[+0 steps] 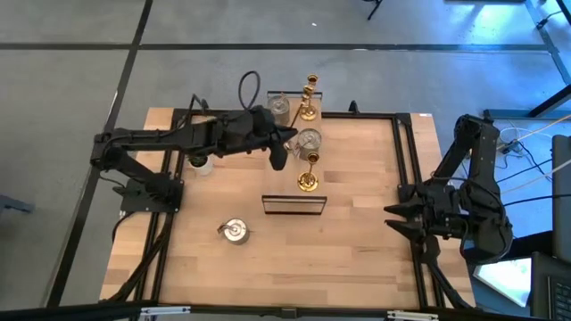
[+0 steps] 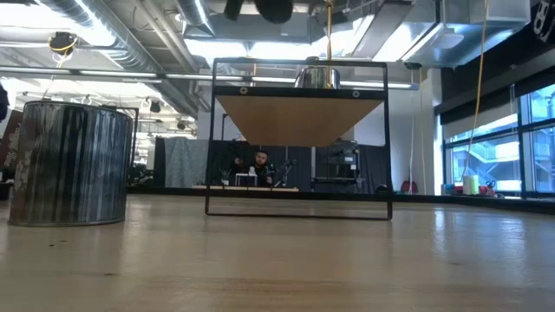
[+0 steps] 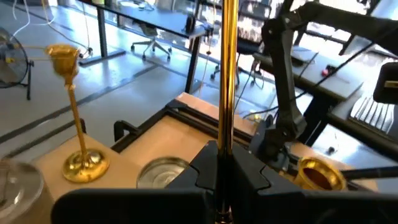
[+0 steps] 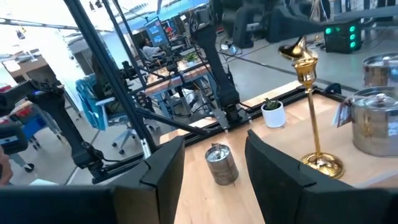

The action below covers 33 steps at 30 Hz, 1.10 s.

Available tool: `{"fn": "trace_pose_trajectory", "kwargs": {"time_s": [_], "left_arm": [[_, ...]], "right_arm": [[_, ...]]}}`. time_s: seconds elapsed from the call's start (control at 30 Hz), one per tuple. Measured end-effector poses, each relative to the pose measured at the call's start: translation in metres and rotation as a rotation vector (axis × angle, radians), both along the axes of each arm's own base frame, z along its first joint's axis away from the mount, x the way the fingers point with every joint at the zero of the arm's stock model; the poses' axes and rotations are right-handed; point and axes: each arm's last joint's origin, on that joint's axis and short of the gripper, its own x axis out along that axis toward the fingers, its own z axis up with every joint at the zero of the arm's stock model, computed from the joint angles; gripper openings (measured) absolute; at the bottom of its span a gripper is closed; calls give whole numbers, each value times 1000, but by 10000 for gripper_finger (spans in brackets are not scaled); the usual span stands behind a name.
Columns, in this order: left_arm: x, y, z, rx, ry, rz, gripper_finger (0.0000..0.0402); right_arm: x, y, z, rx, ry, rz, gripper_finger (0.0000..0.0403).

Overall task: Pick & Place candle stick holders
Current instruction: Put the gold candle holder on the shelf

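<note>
Nearest, at six o'clock, a squat silver holder (image 1: pixel 235 231) sits alone on the table (image 1: pixel 357 241). At centre, the left gripper (image 1: pixel 284 147) pinches a slim gold candlestick (image 1: pixel 309 169) by its stem — jaws pressed tight on it. It looks a carry step, though base contact is hard to judge. Next: lift clear and place. At twelve o'clock another gold candlestick (image 1: pixel 310 97) waits. The right gripper (image 1: pixel 399 218) idles at three o'clock, jaws spread, empty.

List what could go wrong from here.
1. The left gripper holds a gold candlestick by its thin stem; it could tilt or slip.
2. Silver holders and another candlestick crowd that spot, so setting it down may knock one.
3. The small shelf sits right under it.
</note>
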Motion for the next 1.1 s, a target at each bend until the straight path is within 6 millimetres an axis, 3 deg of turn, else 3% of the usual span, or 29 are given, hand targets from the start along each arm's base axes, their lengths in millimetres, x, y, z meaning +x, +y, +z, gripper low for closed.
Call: {"fn": "trace_pose_trajectory", "kwargs": {"time_s": [0.43,0.77,1.0,1.1], "left_arm": [[-37,-4,-69,-9,-198,107,9],[-64,14,-113,19,-205,105,9],[-85,36,-123,7,-214,-31,9],[-91,42,-117,11,-241,-71,9]], "right_arm": [[6,-5,3,14,-18,-68,174],[3,-24,14,188,-117,-274,174],[7,-27,17,275,-144,-304,174],[7,-28,18,296,-150,-306,174]]}}
